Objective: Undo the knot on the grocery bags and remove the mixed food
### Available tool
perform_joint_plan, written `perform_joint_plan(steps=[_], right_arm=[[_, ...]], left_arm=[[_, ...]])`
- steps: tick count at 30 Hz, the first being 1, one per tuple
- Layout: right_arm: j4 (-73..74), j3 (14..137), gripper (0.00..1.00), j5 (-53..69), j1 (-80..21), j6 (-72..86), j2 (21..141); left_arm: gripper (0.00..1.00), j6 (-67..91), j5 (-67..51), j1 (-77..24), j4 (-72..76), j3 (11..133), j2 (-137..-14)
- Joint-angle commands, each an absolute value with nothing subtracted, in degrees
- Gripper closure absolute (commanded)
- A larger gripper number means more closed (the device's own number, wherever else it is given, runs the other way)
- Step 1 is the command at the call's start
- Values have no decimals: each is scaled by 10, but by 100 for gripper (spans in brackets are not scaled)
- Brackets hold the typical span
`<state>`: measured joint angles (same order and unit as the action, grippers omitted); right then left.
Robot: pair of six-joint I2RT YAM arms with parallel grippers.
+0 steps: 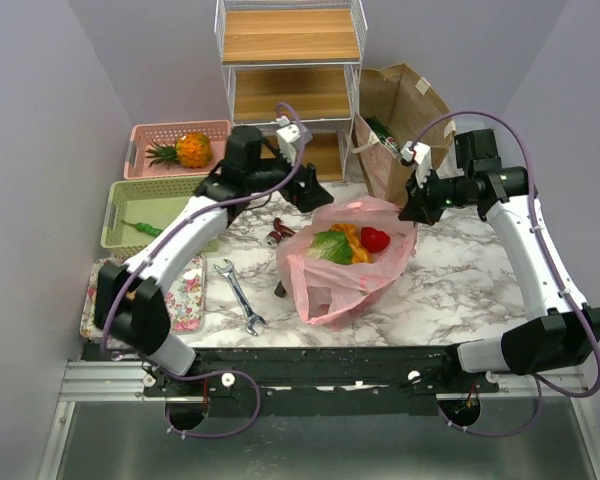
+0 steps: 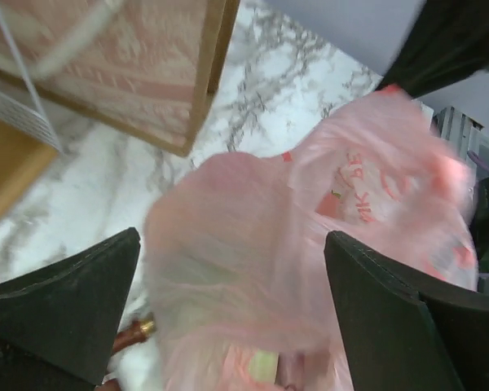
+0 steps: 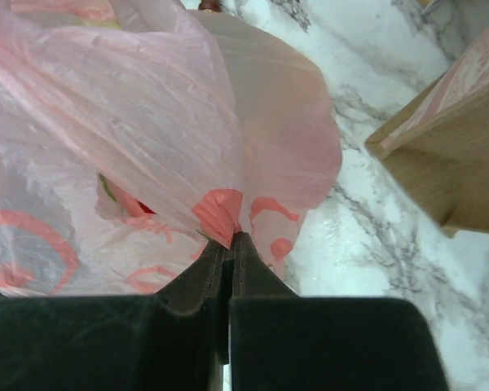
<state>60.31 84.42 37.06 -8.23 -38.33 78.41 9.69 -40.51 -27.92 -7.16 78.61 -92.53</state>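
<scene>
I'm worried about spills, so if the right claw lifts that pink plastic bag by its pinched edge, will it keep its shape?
Probably not: the pink plastic bag looks thin and crinkly, so it should sag from where the right claw pinches it. The lettuce and red vegetable inside likely weigh it down and may shift.

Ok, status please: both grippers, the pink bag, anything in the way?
Right gripper shut on pink bag edge. Left gripper open, astride it. Mouth open, food inside. Wrench beside bag, not blocking.
</scene>
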Motion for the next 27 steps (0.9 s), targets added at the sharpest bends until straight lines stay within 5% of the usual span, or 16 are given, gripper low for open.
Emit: perform_joint_plan(steps=[1, 7, 18, 20, 24, 27], right_arm=[[620, 870, 99, 392, -79, -293, 797], [660, 911, 99, 439, -74, -210, 825], [706, 886, 99, 464, -71, -205, 813], [721, 889, 99, 463, -71, -222, 816], [767, 891, 99, 446, -69, -278, 819], [795, 895, 99, 440, -64, -315, 825]], left_arm=[[1, 10, -492, -224, -62, 766, -793], [1, -151, -509, -267, -156, 748, -742], [2, -13, -402, -299, -16, 765, -851], [22, 43, -410, -288, -41, 820, -895], [94, 244, -517, -237, -60, 907, -1008], [100, 309, -528, -234, -48, 876, -1020]])
